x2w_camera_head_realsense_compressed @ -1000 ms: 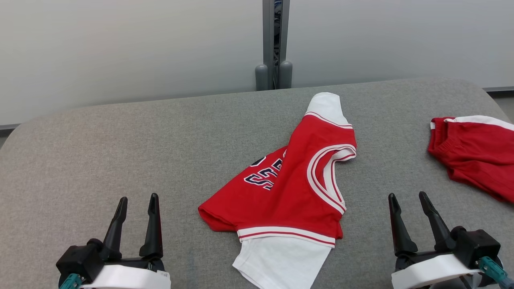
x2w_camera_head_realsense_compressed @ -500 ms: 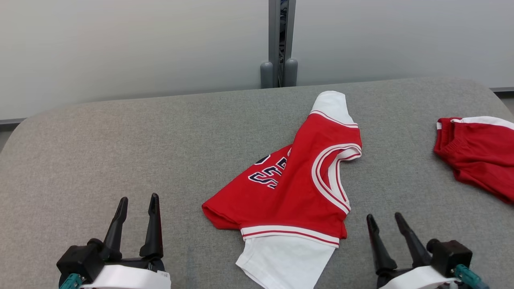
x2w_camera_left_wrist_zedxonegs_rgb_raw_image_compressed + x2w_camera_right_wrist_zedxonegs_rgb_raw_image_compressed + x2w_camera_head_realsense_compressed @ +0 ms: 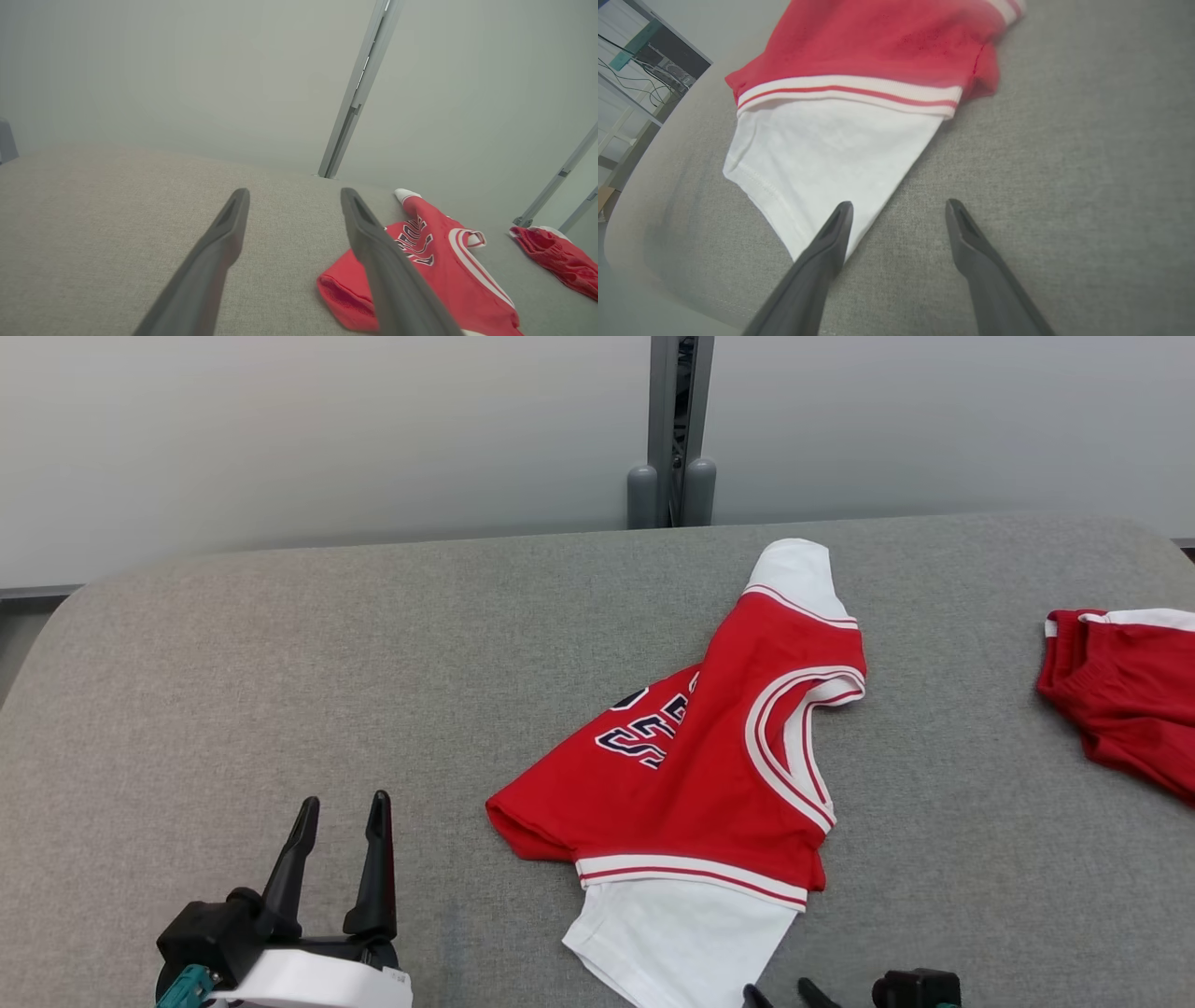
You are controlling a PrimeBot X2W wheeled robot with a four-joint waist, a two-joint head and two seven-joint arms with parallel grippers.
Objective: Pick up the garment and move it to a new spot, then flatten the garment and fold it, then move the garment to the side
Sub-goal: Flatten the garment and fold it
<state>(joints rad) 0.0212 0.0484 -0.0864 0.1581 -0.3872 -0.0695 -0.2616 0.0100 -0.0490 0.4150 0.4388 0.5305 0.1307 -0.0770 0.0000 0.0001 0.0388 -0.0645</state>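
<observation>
Both my grippers have their fingers spread wide and hold nothing. My left gripper [image 3: 344, 798] is held well above the grey table [image 3: 280, 663], and the garment [image 3: 709, 775] lies off to its right and a bit ahead. My right gripper [image 3: 900, 204] points at the garment's white sleeve [image 3: 822, 149]. One of its fingers is over the sleeve's corner, but I cannot tell if it touches.

The right wrist view lets me see the sleeve's stitched hem up close. The left wrist view shows the dark letters from the side.

The garment is a red top with white and red stripes, rumpled and partly folded over. Another red piece of clothing [image 3: 1130, 700] lies far ahead and to the right of my right gripper.
</observation>
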